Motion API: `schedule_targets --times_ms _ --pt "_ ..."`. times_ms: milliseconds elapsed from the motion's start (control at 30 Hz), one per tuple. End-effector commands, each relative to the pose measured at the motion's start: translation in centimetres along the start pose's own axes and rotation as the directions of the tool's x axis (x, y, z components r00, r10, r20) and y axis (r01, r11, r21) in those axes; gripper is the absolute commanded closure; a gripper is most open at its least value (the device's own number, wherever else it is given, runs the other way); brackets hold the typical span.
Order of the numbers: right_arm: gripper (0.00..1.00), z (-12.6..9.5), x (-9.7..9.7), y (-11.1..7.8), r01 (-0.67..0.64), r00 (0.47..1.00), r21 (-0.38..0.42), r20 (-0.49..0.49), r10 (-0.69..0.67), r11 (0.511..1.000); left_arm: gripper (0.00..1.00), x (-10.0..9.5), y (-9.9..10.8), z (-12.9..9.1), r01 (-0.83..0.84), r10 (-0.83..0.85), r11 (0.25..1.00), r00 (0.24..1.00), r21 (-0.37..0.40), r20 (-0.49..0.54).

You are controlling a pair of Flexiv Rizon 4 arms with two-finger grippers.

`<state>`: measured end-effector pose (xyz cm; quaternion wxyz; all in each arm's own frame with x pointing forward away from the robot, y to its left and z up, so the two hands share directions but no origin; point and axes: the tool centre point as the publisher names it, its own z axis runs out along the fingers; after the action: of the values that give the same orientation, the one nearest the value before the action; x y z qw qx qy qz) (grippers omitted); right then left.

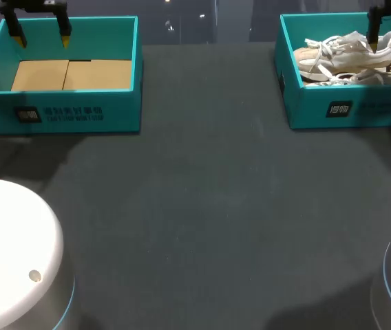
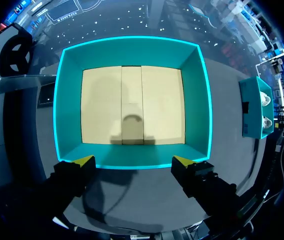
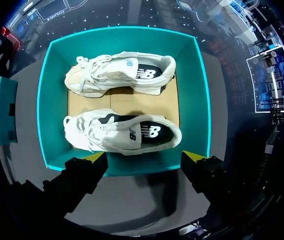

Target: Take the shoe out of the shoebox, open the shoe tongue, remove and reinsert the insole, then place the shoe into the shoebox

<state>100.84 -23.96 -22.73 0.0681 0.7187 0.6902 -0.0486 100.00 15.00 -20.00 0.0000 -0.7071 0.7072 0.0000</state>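
Head view: right arm (image 1: 388,8) hangs over the shoebox (image 1: 361,110) holding shoes (image 1: 347,51), jaws apart.

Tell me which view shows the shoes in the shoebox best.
The right wrist view: it looks straight down into the shoebox, showing both shoes whole, side by side. The head view shows them slantwise, partly hidden by the box's near wall. The left wrist view shows only small white bits far off.
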Motion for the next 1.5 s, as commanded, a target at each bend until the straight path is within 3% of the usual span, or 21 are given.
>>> schedule_targets --times_ms 33,300,767,1067,1500 --pt "0.11 0.9 -1.0 0.4 -0.005 1.0 0.003 0.009 0.005 1.0 0.0 0.0 0.0 0.0 0.0 0.0 1.0 1.0 0.0 0.0" --pt "0.11 3.5 -3.2 0.4 -0.028 0.999 0.033 0.032 0.027 0.999 0.0 0.0 0.0 0.0 0.0 0.0 1.0 1.0 0.0 0.0" --pt "0.24 6.8 -5.8 -0.3 -0.058 0.998 0.06 0.035 0.056 0.996 0.0 0.0 0.0 0.0 0.0 0.0 1.0 1.0 0.0 0.0" --pt "0.25 8.6 -6.3 -0.6 -0.051 0.998 0.072 0.036 0.048 0.996 0.0 0.0 0.0 0.0 0.0 0.0 1.0 1.0 0.0 0.0" --pt "0.18 10.6 -6.0 -0.6 0.011 1.0 0.065 0.021 -0.012 0.998 0.0 0.0 0.0 0.0 0.0 0.0 1.0 1.0 0.0 0.0"
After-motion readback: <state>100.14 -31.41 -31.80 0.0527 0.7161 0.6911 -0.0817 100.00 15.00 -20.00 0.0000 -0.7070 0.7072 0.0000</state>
